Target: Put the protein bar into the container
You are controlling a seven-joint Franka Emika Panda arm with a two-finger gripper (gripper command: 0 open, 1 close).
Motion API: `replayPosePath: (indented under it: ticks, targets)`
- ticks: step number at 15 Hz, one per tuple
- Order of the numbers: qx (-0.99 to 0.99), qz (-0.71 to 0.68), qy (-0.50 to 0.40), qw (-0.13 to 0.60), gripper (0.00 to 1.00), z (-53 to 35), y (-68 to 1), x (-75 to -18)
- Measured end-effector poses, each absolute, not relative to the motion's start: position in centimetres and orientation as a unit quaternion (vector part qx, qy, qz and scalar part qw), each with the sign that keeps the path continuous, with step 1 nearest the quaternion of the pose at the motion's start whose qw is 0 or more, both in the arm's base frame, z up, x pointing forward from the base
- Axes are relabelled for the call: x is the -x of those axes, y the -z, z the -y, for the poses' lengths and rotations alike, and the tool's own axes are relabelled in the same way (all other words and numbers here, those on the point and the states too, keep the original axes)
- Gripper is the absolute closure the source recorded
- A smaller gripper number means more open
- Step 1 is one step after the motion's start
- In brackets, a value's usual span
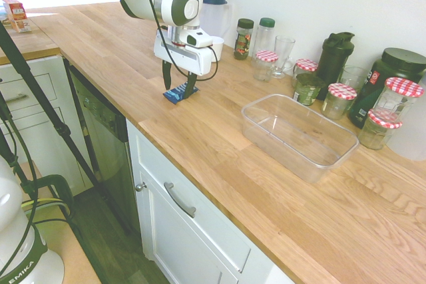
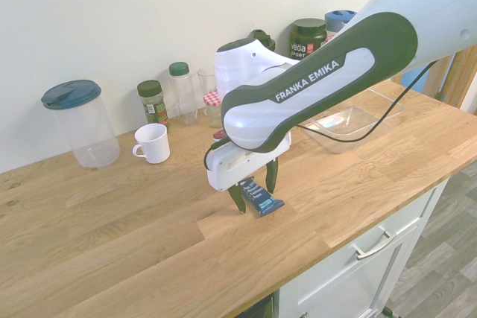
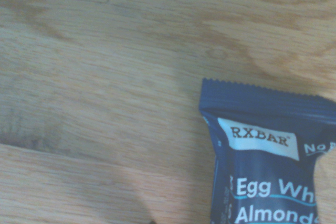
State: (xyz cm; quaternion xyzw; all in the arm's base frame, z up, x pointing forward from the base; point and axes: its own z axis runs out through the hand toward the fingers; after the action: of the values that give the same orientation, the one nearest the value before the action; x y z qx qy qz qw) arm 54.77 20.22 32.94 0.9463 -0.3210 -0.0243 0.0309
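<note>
First exterior view: the hand (image 1: pixel 180 83) is lowered over the protein bar (image 1: pixel 176 93), which lies flat on the wooden worktop (image 1: pixel 219 157). Its two dark fingers (image 1: pixel 167 74) are spread apart, one on each side of the bar, with nothing gripped. The container (image 1: pixel 299 136) sits well apart, further along the worktop (lidless, nothing inside), near a group of jars with red-checked lids (image 1: pixel 341 100).

Second exterior view: the hand (image 2: pixel 254 191) straddles the protein bar (image 2: pixel 262 199); the fingers (image 2: pixel 238 199) stand wide of the wrapper, tips near the worktop (image 2: pixel 119 236). The container (image 2: pixel 346 126) lies behind the arm. A white mug (image 2: pixel 153 143) and a lidded pitcher (image 2: pixel 80 123) stand near the wall.

Wrist view: the protein bar (image 3: pixel 265 161) rests on the worktop (image 3: pixel 105 77), dark-blue wrapper with crimped end and "RXBAR" label legible.
</note>
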Motion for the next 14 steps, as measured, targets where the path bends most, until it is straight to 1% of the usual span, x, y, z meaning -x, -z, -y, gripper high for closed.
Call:
replayPosePath:
  ticks: [14]
  targets:
    - [-0.948, 0.317, 0.014, 0.030, 1.00, -20.48, -33.43, -55.11]
